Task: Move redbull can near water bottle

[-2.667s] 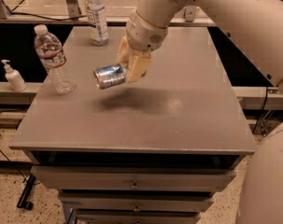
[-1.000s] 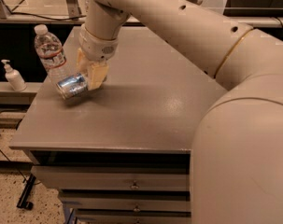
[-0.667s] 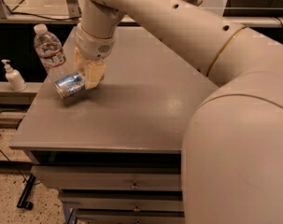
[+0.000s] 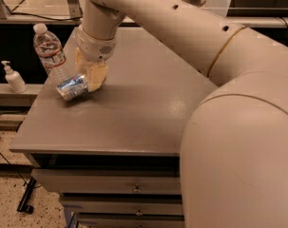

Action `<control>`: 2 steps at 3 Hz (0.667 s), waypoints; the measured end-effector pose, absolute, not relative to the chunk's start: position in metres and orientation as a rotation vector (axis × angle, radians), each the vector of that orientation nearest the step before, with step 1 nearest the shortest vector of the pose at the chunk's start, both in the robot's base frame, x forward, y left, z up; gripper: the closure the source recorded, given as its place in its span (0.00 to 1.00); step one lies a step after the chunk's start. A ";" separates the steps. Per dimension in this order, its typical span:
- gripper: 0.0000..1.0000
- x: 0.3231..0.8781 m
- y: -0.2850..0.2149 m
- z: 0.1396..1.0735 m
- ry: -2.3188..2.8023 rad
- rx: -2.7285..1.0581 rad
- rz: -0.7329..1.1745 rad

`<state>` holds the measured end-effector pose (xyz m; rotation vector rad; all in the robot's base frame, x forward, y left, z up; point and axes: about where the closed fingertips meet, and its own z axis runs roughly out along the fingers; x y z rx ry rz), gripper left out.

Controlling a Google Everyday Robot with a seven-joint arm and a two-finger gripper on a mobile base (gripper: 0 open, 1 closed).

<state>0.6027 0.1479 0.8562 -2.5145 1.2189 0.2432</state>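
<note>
The redbull can (image 4: pixel 72 87) is blue and silver and lies tilted on its side, at the left part of the grey table (image 4: pixel 134 113). My gripper (image 4: pixel 89 77) is opening at the can's right end, with its tan fingers (image 4: pixel 98 76) around it. The water bottle (image 4: pixel 51 53) stands upright just left of and behind the can, clear with a white cap and a reddish label band. The can is close to the bottle's base. I cannot tell whether the can rests on the table or hangs just above it.
A small white pump dispenser (image 4: pixel 13 78) stands on a lower ledge to the left of the table. My large arm (image 4: pixel 219 80) covers the right side of the view. Drawers (image 4: pixel 134 189) sit below the table top.
The gripper has carried the can from the table's middle to the left, down beside the water bottle. In the last second it has barely moved.
</note>
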 end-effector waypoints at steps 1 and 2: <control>0.00 0.602 0.147 0.853 1.228 -2.517 0.249; 0.00 0.602 0.145 0.854 1.234 -2.514 0.252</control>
